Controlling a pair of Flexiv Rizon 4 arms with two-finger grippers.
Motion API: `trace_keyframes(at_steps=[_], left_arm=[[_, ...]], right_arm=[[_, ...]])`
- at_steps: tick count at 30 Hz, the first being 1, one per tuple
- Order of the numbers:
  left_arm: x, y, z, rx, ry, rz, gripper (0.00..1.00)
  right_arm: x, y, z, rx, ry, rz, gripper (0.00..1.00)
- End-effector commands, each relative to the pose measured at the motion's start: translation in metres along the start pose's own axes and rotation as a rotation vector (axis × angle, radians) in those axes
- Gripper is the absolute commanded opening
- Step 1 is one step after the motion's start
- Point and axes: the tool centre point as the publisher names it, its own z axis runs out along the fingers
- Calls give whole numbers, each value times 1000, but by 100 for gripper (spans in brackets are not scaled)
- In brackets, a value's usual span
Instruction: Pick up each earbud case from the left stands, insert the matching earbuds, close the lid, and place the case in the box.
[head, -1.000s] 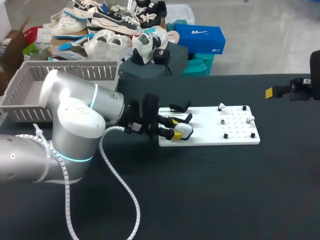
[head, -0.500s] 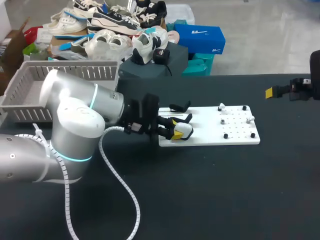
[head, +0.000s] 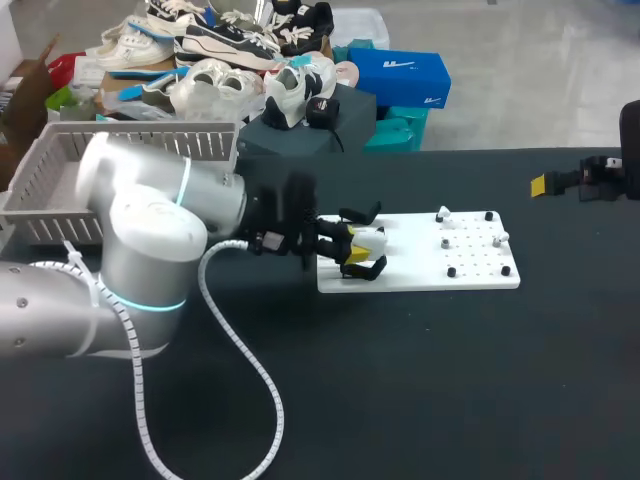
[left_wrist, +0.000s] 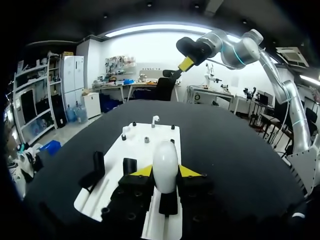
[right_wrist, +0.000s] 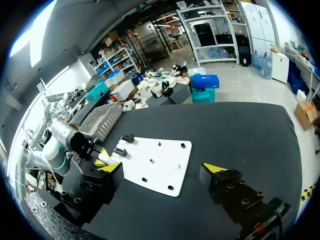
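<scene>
Left gripper (left_wrist: 165, 173): pinching the white case (left_wrist: 165, 159) from both sides, just above a black stand (left_wrist: 168, 205).
Right gripper (right_wrist: 161, 169): spread wide, white board (right_wrist: 169, 161) ahead.

The black bench (head: 420, 380) has a flat white board (head: 410, 262) lying near its middle. A grey basket (head: 205, 143) sits at its far left corner.

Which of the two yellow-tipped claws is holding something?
The left gripper, over the white board, shut on the white earbud case; the right gripper hangs open and empty.
</scene>
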Motion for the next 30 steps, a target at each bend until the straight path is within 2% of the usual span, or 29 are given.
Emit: trace_keyframes(at_steps=[1,5,9,10,21,24,30], left_arm=[[-12,-6,-15,-6,-17,3,0],[-23,-12,-27,-11,-43,-9,0],[-32,-18,-37,-18,-63,-4,0],[-33,-20,-38,-24,-66,3,0],[-57,-28,-37,-5,-62,-32,0],[-65,-29,-31,-31,-71,-3,0],[-79,-29,-19,-108,-75,4,0]], right_arm=[[0,-1,0,-2,2,-1,100],[-3,1,2,-16,8,-20,100],[-6,10,22,-66,105,-73,100],[-5,13,25,-82,107,-87,100],[3,80,30,-172,181,-207,100],[8,96,31,-188,170,-223,100],[21,126,47,-253,215,-260,100]])
